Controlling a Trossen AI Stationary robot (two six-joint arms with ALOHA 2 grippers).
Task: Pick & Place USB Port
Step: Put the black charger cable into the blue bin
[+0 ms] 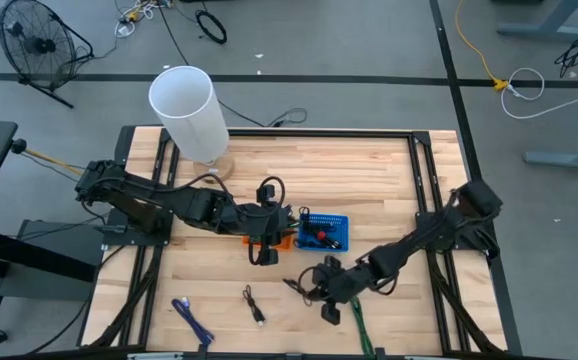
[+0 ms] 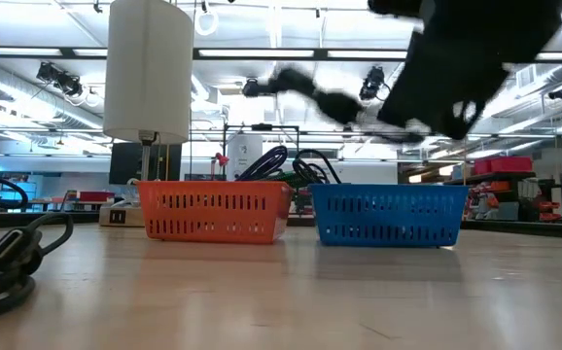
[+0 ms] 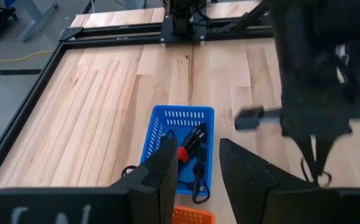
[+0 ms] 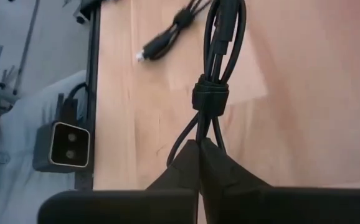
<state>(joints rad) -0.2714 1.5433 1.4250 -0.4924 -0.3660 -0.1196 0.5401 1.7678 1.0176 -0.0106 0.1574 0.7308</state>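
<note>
My right gripper (image 4: 198, 149) is shut on a black USB cable bundle (image 4: 222, 37) tied with a black strap (image 4: 210, 96). In the high view it (image 1: 322, 290) hovers near the table's near edge, below the blue basket (image 1: 326, 232). The blue basket (image 3: 181, 134) holds black and red cables. My left gripper (image 3: 196, 167) is open. It hangs over the orange basket (image 1: 283, 238), which stands left of the blue one. Both baskets (image 2: 218, 212) (image 2: 388, 214) rest flat on the table. My right gripper pinches the cable bundle between its two fingers at the looped end just short of the strap (image 4: 200, 132). The fingers lie along the bundle. The rest of the bundle sticks out past the fingertips above the wood, casting a shadow on it.
A loose black cable (image 1: 254, 303) (image 4: 164, 38), a blue cable (image 1: 194, 320) and a green cable (image 1: 357, 322) lie near the table's near edge. A tall white cylinder (image 1: 189, 110) stands at the far left. A black cable (image 2: 9, 255) lies close to the low camera.
</note>
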